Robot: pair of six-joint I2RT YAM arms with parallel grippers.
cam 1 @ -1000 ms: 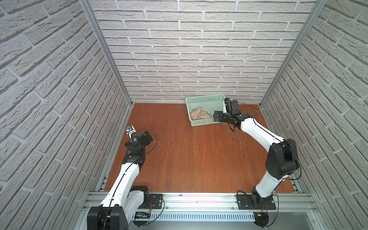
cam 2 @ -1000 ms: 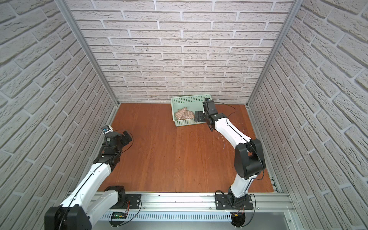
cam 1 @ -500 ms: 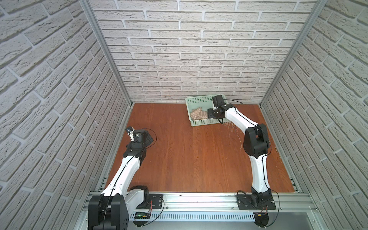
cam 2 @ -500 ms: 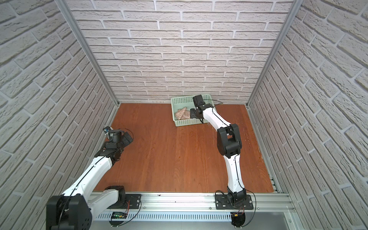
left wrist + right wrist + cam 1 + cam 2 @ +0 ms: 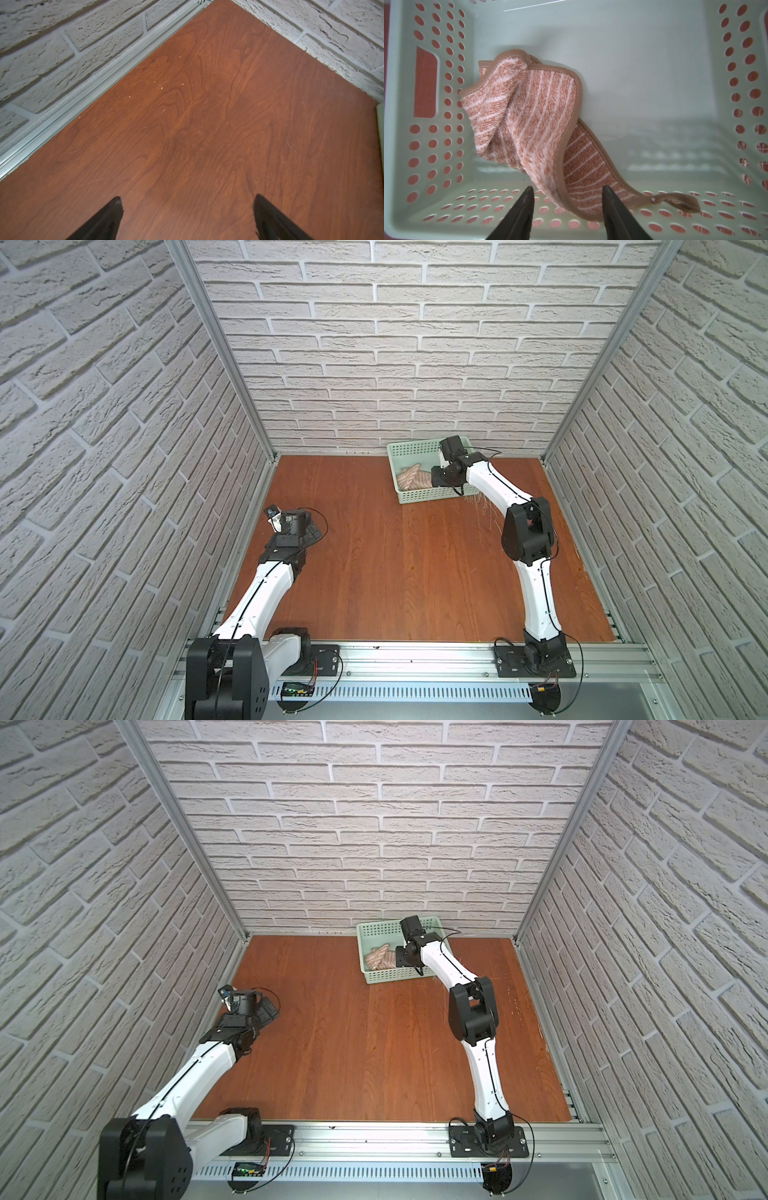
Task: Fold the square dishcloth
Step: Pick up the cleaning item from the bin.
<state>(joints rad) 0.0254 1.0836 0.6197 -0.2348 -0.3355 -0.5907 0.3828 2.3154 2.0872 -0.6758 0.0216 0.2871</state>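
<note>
**Fold not started: cloth in basket, right fingers straddling its edge**

Top views: the tan-brown terry square dishcloth [image 5: 412, 480] with pale stripes lies bunched inside the mint-green perforated plastic basket [image 5: 417, 498]. The basket sits at the far side of the red-brown wooden counter [image 5: 395, 572], and both top views show this. The right arm [image 5: 446, 965] reaches into the basket, and its wrist hides the fingers here. The left fingers [image 5: 312, 531] hang near the left wall, well apart from the basket, holding nothing.

Left wrist: the left fingers [image 5: 104, 220] are spread wide over bare counter [image 5: 207, 124].

Right wrist: the right fingers [image 5: 521, 214] are spread, one on each side of the square dishcloth [image 5: 533, 116] at its hemmed fold. A gap shows beside one finger, so I read no pinch yet. The cloth is crumpled and doubled over itself. Its small corner loop [image 5: 679, 200] trails by the basket [image 5: 643, 72] wall.

Progress, as I judge it: none of the fold is done. Remaining steps are to pinch the cloth, lift it out, spread it flat on the counter, then fold it.
</note>
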